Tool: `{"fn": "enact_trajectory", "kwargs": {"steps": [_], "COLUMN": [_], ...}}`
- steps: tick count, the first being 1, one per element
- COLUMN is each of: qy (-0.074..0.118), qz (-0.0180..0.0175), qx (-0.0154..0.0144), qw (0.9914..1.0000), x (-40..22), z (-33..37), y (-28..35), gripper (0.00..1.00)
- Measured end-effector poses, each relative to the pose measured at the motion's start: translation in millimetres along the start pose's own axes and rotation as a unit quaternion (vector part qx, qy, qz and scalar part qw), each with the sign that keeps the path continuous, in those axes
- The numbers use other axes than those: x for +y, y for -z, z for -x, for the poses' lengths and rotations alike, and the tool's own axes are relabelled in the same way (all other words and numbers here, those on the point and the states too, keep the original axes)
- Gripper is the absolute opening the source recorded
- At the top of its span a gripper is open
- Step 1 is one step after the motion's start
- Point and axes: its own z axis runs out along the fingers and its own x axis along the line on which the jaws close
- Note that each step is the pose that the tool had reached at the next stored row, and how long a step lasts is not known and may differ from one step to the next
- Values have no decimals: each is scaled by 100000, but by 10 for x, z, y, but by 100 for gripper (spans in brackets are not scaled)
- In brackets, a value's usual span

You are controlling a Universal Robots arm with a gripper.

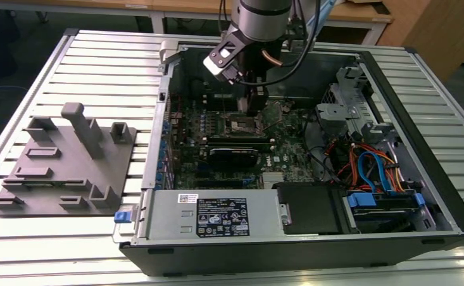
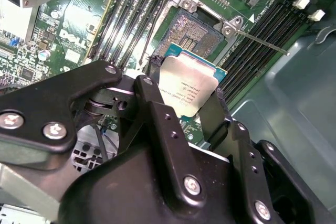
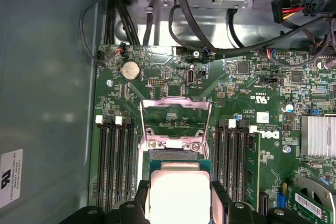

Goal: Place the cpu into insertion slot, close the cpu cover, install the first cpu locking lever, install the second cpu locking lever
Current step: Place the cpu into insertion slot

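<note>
Jaws: pinching cpu (image 2: 189,85) by its edges
Insertion slot (image 1: 244,124): upper centre of exterior view, bare
Cpu cover (image 3: 176,100): flipped open

Robot arm (image 1: 260,18) reaches into open computer case (image 1: 296,253), above its insertion slot (image 1: 243,123); grey moulded fixture (image 1: 65,164) lies beside the case.

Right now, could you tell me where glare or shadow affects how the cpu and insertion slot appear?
First wrist view: glare washes the cpu face near white, and the open cpu cover glints. Second wrist view: the insertion slot shows speckled glare. Exterior view: the computer case interior lies dim below the arm.
</note>
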Motion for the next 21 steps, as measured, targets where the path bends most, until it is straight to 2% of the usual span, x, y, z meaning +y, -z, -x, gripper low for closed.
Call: {"fn": "enact_trajectory", "kwargs": {"steps": [10,21], "qy": [0,1], "qz": [12,10], "qx": [49,43], "qw": [100000,100000], "x": [-6,-6], "z": [6,7], "y": [-156,-165], "gripper": [54,54]}}
